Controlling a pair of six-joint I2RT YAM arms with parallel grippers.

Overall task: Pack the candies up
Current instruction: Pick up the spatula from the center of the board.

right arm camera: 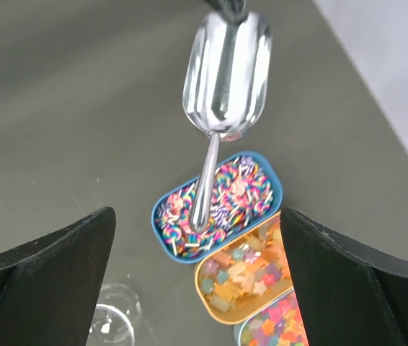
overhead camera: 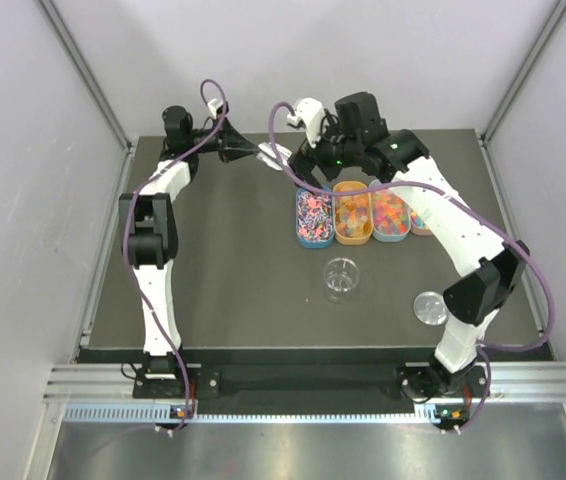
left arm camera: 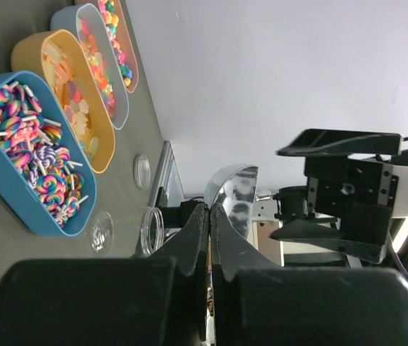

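Observation:
The candies lie in oval trays: swirled pink-purple ones [right arm camera: 244,189] in the blue tray [overhead camera: 314,217], pale gummies [right arm camera: 251,270] in the orange tray [overhead camera: 352,216], bright ones [overhead camera: 391,212] beside it. My left gripper [left arm camera: 210,209] is shut on the bowl rim of an empty metal scoop [right arm camera: 225,72], holding it in the air behind the trays [overhead camera: 275,155]. The scoop's handle [right arm camera: 205,180] points toward my right gripper [right arm camera: 197,216], which stands open above the blue tray, its fingers [right arm camera: 52,274] wide on either side of the handle's end and apart from it.
A clear round jar [overhead camera: 341,278] stands open on the dark table in front of the trays, its lid [overhead camera: 429,306] lying further right. A fourth tray [overhead camera: 421,222] ends the row. White walls close in the table on three sides.

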